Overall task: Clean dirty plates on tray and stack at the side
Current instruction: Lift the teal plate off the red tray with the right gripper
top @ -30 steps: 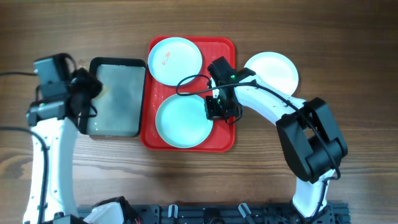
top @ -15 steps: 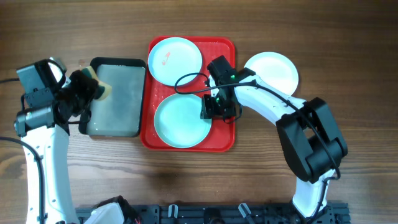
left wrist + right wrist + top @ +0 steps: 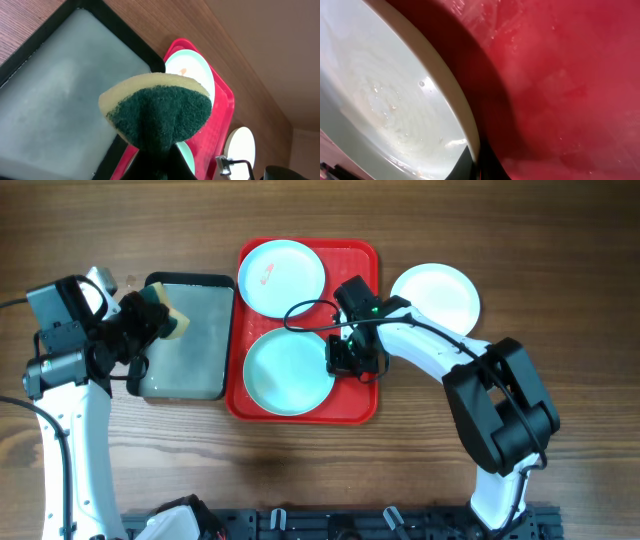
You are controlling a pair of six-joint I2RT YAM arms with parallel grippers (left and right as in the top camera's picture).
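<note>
Overhead: my right gripper (image 3: 347, 360) is pinched shut on the right rim of the lower plate (image 3: 285, 375), close to the right wall of the tray (image 3: 368, 408). The smeared upper plate (image 3: 281, 277) lies just beyond. A third plate (image 3: 434, 297) rests on open table (image 3: 560, 280).

Left wrist: my left gripper (image 3: 155, 160) clamps a sponge (image 3: 157, 107) over the grey tray (image 3: 60, 100).

Right wrist: the plate's rim runs into my fingers.

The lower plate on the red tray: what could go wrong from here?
The right gripper is shut on only the thin rim of the lower plate, which looks wet: it may slip out or tip when lifted. The upper plate, smeared red, lies very near: a dragged or swinging plate could knock it.
</note>
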